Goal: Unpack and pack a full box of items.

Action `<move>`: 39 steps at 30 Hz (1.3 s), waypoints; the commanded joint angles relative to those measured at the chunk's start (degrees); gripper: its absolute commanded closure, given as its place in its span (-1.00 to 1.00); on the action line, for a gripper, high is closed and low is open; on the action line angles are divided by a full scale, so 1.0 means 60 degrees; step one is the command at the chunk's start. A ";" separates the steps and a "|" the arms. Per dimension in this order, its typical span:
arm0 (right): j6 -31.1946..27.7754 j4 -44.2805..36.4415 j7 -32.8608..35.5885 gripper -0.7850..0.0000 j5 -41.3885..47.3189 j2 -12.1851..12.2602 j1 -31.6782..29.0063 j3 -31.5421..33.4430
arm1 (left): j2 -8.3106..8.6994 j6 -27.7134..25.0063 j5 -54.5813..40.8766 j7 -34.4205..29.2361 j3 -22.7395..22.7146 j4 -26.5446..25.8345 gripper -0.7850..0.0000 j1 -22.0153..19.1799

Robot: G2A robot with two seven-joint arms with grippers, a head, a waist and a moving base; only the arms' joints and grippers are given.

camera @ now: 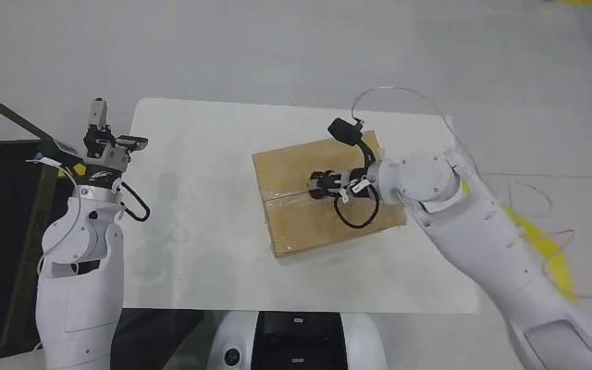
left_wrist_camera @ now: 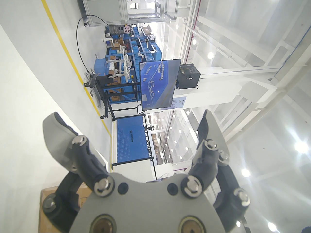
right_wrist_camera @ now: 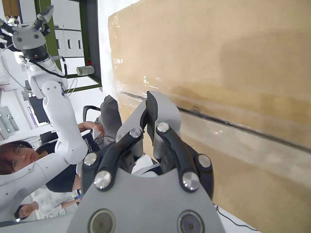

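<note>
**Box [camera: 296, 176] shut, one gripper on top of it**

Brown cardboard is what the box is made of. It sits on the white table [camera: 203, 185], a bit to the robot's right of the middle and turned a little. Its flaps are closed. Shiny clear tape [right_wrist_camera: 218, 120] runs along the line where the flaps meet.

The right gripper [right_wrist_camera: 148, 103] is over the top of the box, with its tip right by that taped line. Its two fingers are pressed together and there is nothing between them. I cannot tell if the tip touches the box.

The left gripper [left_wrist_camera: 131, 120] is well apart from the box, up above the table's left edge. It points upward. Its fingers are spread wide and it holds nothing. A dark green frame [right_wrist_camera: 91, 37] stands just past the table on that side.
</note>
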 commanded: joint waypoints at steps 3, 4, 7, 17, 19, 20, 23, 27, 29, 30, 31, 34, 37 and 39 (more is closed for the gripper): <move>0.0138 0.0231 -0.0104 1.00 0.0149 -0.0288 0.0517 -0.0733 | 0.0000 0.0000 0.0000 0.0000 0.0000 0.0000 -1.00 0.0000; 0.0159 0.0304 -0.0110 1.00 0.0169 -0.0362 0.0641 -0.0910 | 0.0000 0.0000 0.0000 0.0000 0.0000 0.0000 -1.00 0.0000; 0.0139 0.0526 -0.0112 1.00 0.0310 -0.0596 0.1004 -0.1400 | 0.0000 0.0000 0.0000 0.0000 0.0000 0.0000 -1.00 0.0000; -0.0257 0.1444 -0.0313 1.00 0.1032 -0.1362 0.1879 -0.2494 | 0.0000 0.0000 0.0000 0.0000 0.0000 0.0000 -1.00 0.0000; -0.0316 0.1590 -0.0281 1.00 0.1106 -0.1479 0.2019 -0.2619 | 0.0000 0.0000 0.0000 0.0000 0.0000 0.0000 -1.00 0.0000; -0.0340 0.1663 -0.0276 1.00 0.1135 -0.1538 0.2084 -0.2682 | 0.0000 0.0000 0.0000 0.0000 0.0000 0.0000 -1.00 0.0000; -0.0486 0.1921 -0.0312 1.00 0.1232 -0.1710 0.2245 -0.2840 | 0.0000 0.0000 0.0000 0.0000 0.0000 0.0000 -1.00 0.0000; -0.0631 0.2587 -0.0255 1.00 0.1424 -0.1949 0.2458 -0.3038 | 0.0000 0.0000 0.0000 0.0000 0.0000 0.0000 -1.00 0.0000; -0.0672 0.2850 -0.0190 1.00 0.1544 -0.2054 0.2540 -0.3101 | 0.0000 0.0000 0.0000 0.0000 0.0000 0.0000 -1.00 0.0000; -0.0684 0.2962 -0.0141 1.00 0.1584 -0.2099 0.2567 -0.3138 | 0.0000 0.0000 0.0000 0.0000 0.0000 0.0000 -1.00 0.0000; -0.0701 0.3057 -0.0085 1.00 0.1598 -0.2140 0.2591 -0.3180 | 0.0000 0.0000 0.0000 0.0000 0.0000 0.0000 -1.00 0.0000; -0.0717 0.3342 0.0061 1.00 0.1660 -0.2231 0.2616 -0.3237 | 0.0000 0.0000 0.0000 0.0000 0.0000 0.0000 -1.00 0.0000; -0.0739 0.3566 0.0178 1.00 0.1691 -0.2282 0.2606 -0.3232 | 0.0000 0.0000 0.0000 0.0000 0.0000 0.0000 -1.00 0.0000; -0.0770 0.3636 0.0258 1.00 0.1696 -0.2302 0.2586 -0.3212 | 0.0000 0.0000 0.0000 0.0000 0.0000 0.0000 -1.00 0.0000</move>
